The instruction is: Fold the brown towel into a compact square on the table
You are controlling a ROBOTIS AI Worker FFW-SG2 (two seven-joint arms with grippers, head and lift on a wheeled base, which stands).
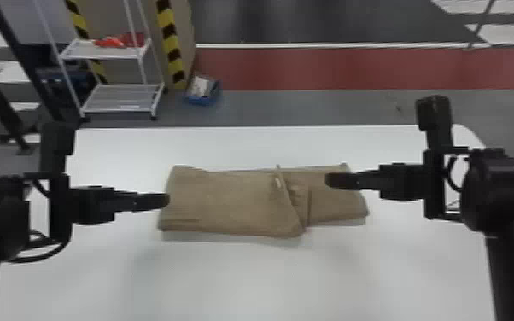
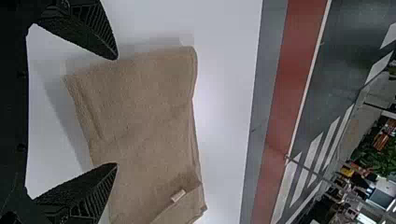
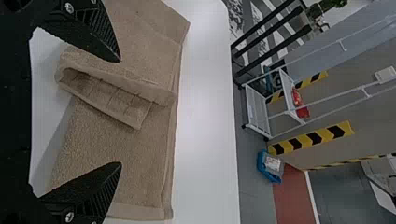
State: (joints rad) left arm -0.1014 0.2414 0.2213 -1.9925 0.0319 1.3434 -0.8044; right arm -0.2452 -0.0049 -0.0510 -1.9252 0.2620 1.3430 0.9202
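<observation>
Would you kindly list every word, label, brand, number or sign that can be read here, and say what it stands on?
No text can be read.
Small pale tag on the brown towel: too small to read.
Pale contents of the blue bin: any print is too small to read.
Yellow-and-black striped band: no legible words.

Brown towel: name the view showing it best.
Head view: the brown towel lies there end to end. Left wrist view: its left end and pale tag. Right wrist view: its right end and curled flap.
</observation>
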